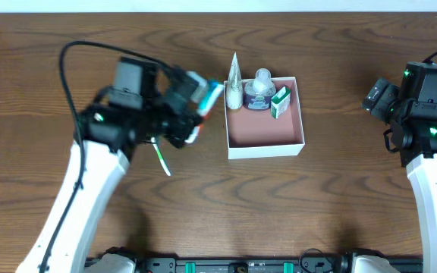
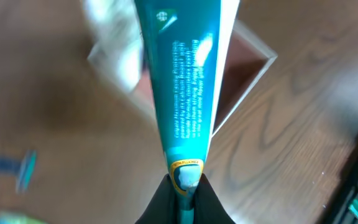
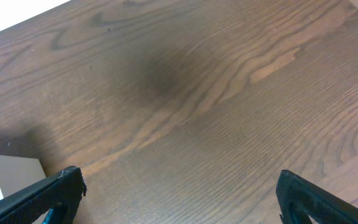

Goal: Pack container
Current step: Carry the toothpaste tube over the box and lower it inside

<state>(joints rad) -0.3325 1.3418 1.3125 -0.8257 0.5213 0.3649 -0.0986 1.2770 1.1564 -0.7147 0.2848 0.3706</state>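
Our left hand (image 2: 184, 191) clamps teal plastic tube (image 2: 185, 93) just left of white square cardboard container (image 1: 260, 130); we'd lay it flat inside. Our right hand (image 3: 180, 191): apart.

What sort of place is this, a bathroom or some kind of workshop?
Probably a robot test bench, not a home: a left arm and right arm flank a wooden table, the left hand grips a teal tube, and toiletries sit in a small cardboard box.

Overhead looks straight down at the table (image 1: 127, 38); both low, oblique wrist views catch the container (image 1: 264, 129).
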